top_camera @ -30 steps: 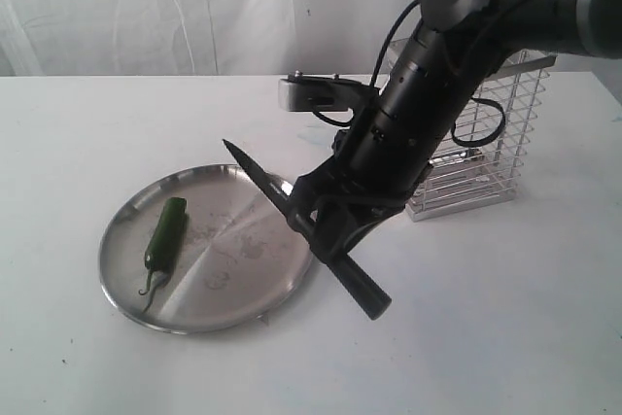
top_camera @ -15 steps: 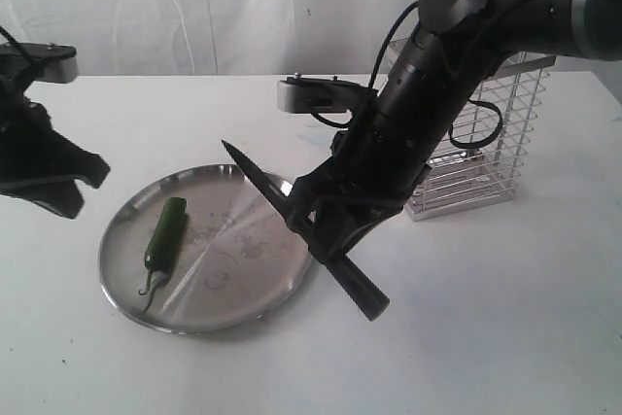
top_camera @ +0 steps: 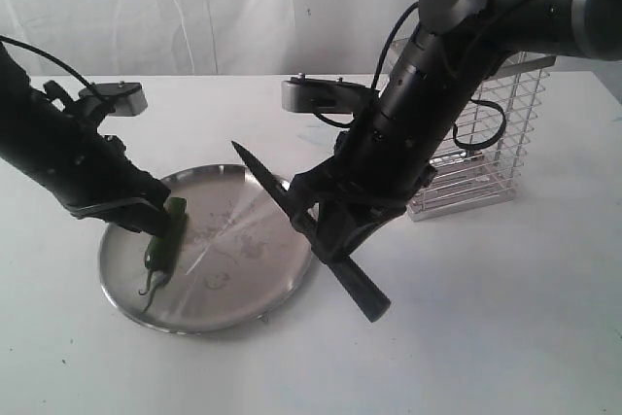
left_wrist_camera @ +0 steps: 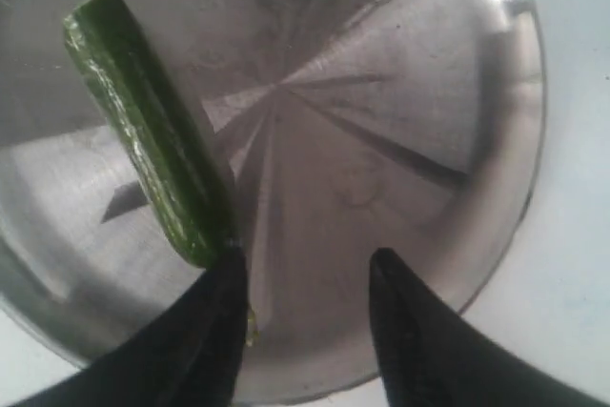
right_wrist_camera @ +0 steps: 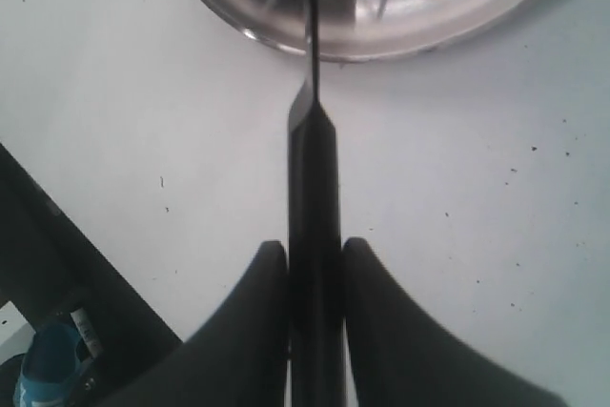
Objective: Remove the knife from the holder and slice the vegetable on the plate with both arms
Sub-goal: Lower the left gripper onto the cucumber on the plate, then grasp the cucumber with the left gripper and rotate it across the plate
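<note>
The green chili pepper lies on the left part of the steel plate. My left gripper hangs open low over the pepper's upper end; in the left wrist view one fingertip overlaps the pepper without touching it and nothing sits between the fingers. My right gripper is shut on the black knife by its handle, blade pointing up-left over the plate's right rim. In the right wrist view the knife handle sits clamped between the fingers. The chrome wire holder stands behind the right arm.
White tabletop all round, with a white curtain behind. In the right wrist view a dark table edge and a blue object show at one corner.
The left arm has come in from the left edge and lowered its open gripper to above the pepper. The right arm and knife have barely moved.
</note>
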`<state>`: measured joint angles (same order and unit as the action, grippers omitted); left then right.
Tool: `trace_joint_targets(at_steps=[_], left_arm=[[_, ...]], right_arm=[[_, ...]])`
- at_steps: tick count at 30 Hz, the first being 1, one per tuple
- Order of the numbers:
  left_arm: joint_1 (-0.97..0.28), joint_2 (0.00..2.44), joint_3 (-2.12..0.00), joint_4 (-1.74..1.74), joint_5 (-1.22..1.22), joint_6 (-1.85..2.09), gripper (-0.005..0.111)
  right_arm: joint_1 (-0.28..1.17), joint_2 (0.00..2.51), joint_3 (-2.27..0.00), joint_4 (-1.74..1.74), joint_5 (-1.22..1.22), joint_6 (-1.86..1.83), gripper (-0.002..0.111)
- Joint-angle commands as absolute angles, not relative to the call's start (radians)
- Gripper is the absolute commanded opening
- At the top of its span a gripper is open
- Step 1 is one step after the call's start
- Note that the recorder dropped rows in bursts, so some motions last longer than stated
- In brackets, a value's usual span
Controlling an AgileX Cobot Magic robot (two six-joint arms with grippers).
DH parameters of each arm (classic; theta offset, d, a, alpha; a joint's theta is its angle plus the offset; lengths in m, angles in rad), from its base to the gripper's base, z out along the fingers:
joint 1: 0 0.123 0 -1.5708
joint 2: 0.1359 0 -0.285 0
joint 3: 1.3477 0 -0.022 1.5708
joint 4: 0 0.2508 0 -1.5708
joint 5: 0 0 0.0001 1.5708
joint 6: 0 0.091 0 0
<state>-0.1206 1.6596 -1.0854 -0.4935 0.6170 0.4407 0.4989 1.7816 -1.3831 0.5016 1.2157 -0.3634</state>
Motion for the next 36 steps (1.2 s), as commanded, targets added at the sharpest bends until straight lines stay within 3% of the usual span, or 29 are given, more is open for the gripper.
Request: trace_joint_targets(at_steps=[1,11,36], left_arm=[[-0.135,1.718,-1.077,-0.544,0.535,0.451,0.055],[-0.192,1.816,-1.077,-0.493,0.337,0.453,0.055],[-0.192,1.812,-1.130,-0.428,0.279,0.442,0.055]], right_arm=[[0.463,1.776,-1.383,0.492,1.210,-0.311,0.000],[0.407,1.742,-1.383,0.490,1.221,-0.311,0.000],[0.407,1.726,-1.383,0.428,1.179,-0.311,0.000]])
